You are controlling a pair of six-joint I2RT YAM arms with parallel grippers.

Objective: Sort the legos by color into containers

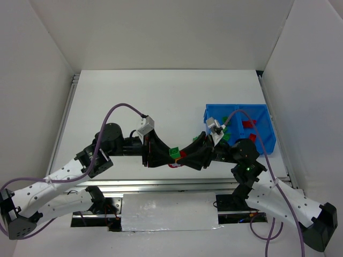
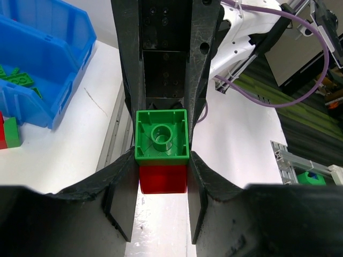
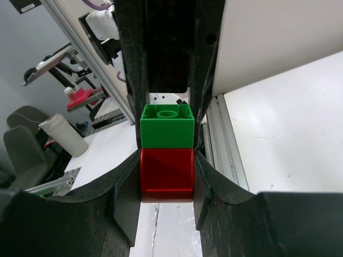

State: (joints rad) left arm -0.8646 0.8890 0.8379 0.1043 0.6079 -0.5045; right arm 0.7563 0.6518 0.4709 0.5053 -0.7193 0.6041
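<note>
Left gripper [image 2: 162, 184] is opening around a joined green-and-red brick pair [image 2: 162, 140], a finger to each side. Right gripper [image 3: 166, 179] meets it tip to tip, its fingers flanking the same pair; they grip it. Both arms bend inward from the near corners, forearms level above the white table [image 1: 134, 91]. The blue bin [image 1: 236, 106] stands just right of them, holding green bricks [image 1: 226, 136] left and red bricks [image 1: 247, 125] right
</note>
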